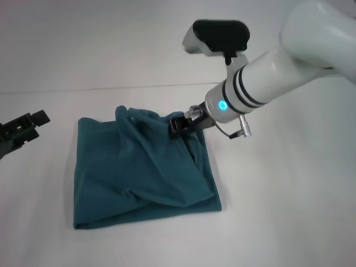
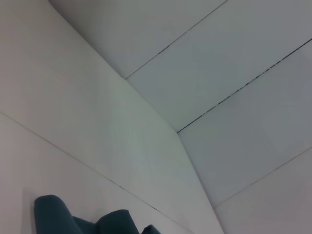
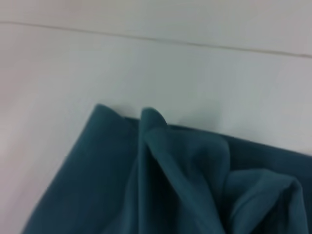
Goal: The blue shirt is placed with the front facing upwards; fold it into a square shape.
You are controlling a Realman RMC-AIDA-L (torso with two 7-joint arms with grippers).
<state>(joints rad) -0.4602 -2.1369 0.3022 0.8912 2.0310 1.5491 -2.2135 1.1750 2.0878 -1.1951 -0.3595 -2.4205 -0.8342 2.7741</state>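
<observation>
The blue shirt (image 1: 142,169) lay on the white table (image 1: 289,211) in front of us as a rumpled, nearly square bundle. Our right gripper (image 1: 179,125) sat at its far right corner, fingers pinched on a raised fold of cloth. Our left gripper (image 1: 21,130) waited well off to the left, and its fingers were open.

My right tool (image 1: 179,125) sinks into the blue shirt's (image 1: 139,172) raised folds, its tips buried. My left tool (image 1: 19,130) runs off the picture's edge. The shirt's lettering is folded from sight.
</observation>
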